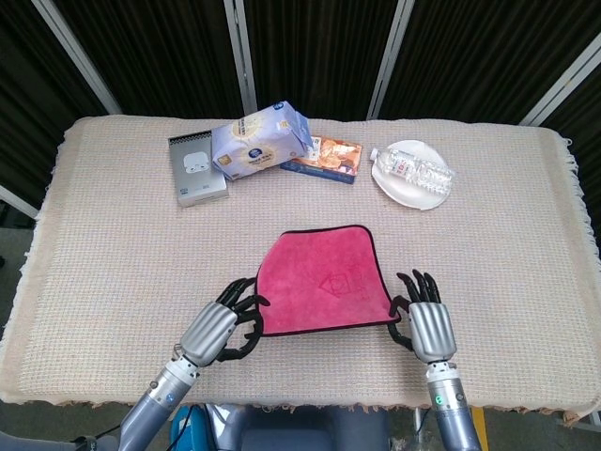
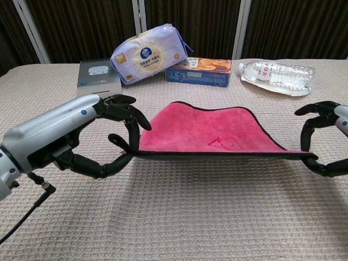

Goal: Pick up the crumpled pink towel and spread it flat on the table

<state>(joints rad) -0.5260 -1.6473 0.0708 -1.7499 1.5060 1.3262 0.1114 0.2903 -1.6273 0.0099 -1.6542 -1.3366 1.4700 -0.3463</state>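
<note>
Towel [image 1: 322,281] (pink, dark-edged) at lower centre of frame, stretched taut between both hands, near edge lifted off table [image 1: 113,235]. Left hand [image 1: 218,327] pinches lower-left corner, fingers [image 2: 129,115] clamped on it. Right hand [image 1: 428,319] pinches lower-right corner likewise. Far edge rests on table.

The towel [image 1: 321,280] is deep pink with a thin black edge. A beige waffle-weave cloth covers the tabletop [image 1: 113,244]. Each hand has a silver back and black fingers. The soft pack [image 1: 260,139] is pale lavender, the box [image 1: 322,157] blue and orange, the plate [image 1: 399,183] white.
</note>
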